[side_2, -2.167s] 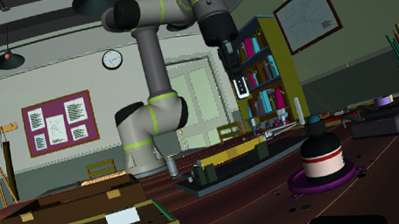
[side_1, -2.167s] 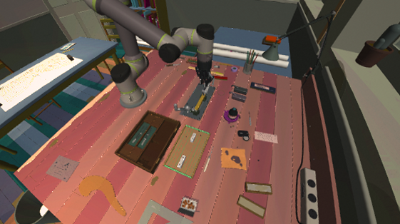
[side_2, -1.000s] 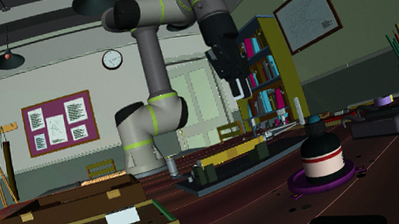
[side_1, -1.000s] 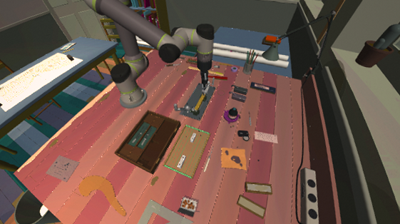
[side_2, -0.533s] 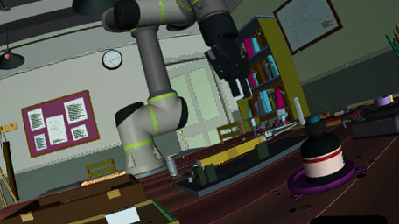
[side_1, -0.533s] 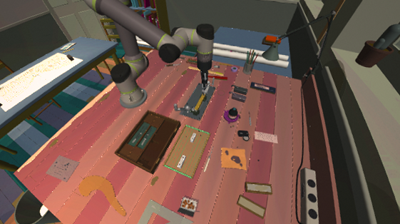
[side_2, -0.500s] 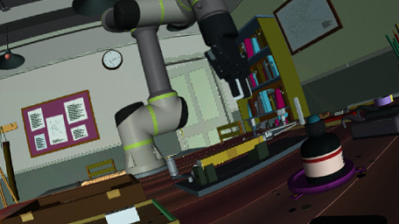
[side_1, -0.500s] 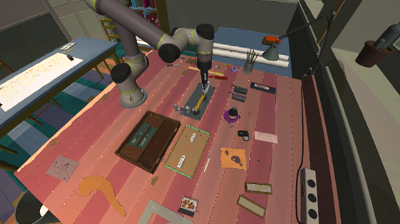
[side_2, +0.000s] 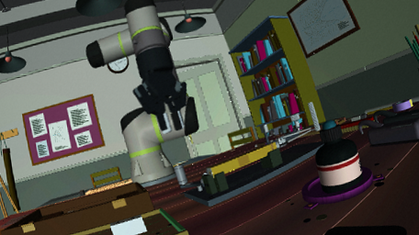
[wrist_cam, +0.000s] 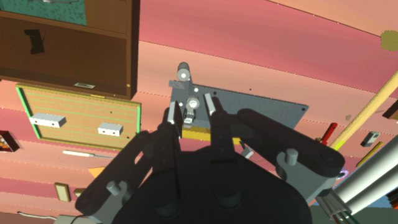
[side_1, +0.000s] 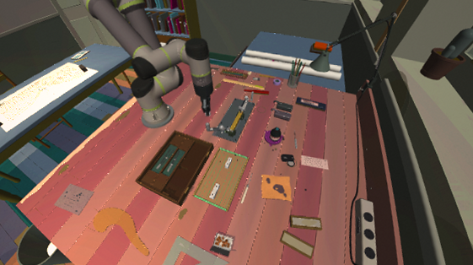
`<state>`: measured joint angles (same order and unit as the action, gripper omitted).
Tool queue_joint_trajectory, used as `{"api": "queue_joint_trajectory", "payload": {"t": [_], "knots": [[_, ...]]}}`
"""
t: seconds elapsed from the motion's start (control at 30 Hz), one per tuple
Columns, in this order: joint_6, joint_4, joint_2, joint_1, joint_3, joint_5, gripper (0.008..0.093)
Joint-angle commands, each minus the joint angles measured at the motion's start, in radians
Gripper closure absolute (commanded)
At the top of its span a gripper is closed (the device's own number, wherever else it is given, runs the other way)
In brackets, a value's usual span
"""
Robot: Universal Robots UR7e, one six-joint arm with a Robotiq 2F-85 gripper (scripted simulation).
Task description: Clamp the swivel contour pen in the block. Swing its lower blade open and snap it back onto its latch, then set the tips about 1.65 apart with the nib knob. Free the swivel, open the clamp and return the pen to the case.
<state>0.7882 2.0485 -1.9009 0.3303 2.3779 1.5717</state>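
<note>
The clamp knob [wrist_cam: 193, 103] at the near end of the grey block plate [side_1: 234, 119] lies below my fingers in the wrist camera. A second upright knob [side_2: 180, 173] stands at the plate's corner. The yellow swivel contour pen [side_1: 236, 122] lies along the block [side_2: 246, 170]. The open wooden case [side_1: 175, 165] sits in front of the block, with green lining on its left side. My gripper [side_1: 206, 111] hangs in the air over the near end of the block plate, above the table. It is partly open and holds nothing.
Behind the block lie rulers, a pencil cup [side_1: 294, 78] and paper rolls. A green-edged board [side_1: 222, 178] with two white blocks lies right of the case. An ink bottle [side_1: 275, 134] on a purple base stands right of the block. The arm's base [side_1: 157, 115] is to the left.
</note>
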Motion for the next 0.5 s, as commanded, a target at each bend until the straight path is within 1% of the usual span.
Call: {"api": "queue_joint_trajectory", "payload": {"t": [0.0, 0.1, 0.23, 0.3, 0.47], "knots": [[-0.016, -0.004, -0.009, 0.015, 0.004, -0.001, 0.0654], [-0.043, -0.012, -0.028, 0.042, 0.015, -0.001, 0.0654], [-0.045, 0.005, -0.020, 0.042, 0.026, -0.001, 0.0654], [-0.045, 0.048, 0.001, 0.043, 0.050, -0.001, 0.0654], [-0.046, 0.187, 0.075, 0.044, 0.115, -0.001, 0.0654]]}}
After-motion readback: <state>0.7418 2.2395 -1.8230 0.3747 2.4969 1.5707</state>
